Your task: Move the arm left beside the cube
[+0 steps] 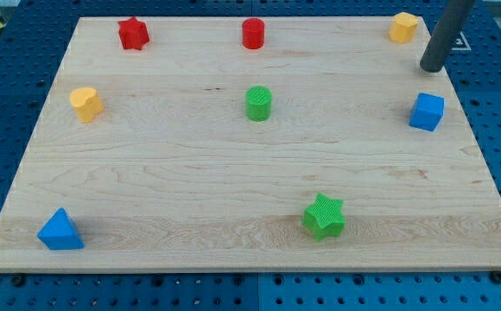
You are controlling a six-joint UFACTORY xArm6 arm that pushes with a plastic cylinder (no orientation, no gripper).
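Observation:
The blue cube (427, 111) sits near the right edge of the wooden board (190, 181), a little above mid-height. My tip (432, 67) is the lower end of a dark rod that comes down from the view's top right. It stands just above the cube in the view, apart from it, and below and to the right of a yellow block (402, 27).
A red star (133, 33) and a red cylinder (253, 33) lie along the top edge. A yellow heart-like block (85, 103) is at the left, a green cylinder (258, 102) in the middle, a green star (324, 216) at the lower right, a blue triangle (60, 231) at the bottom left.

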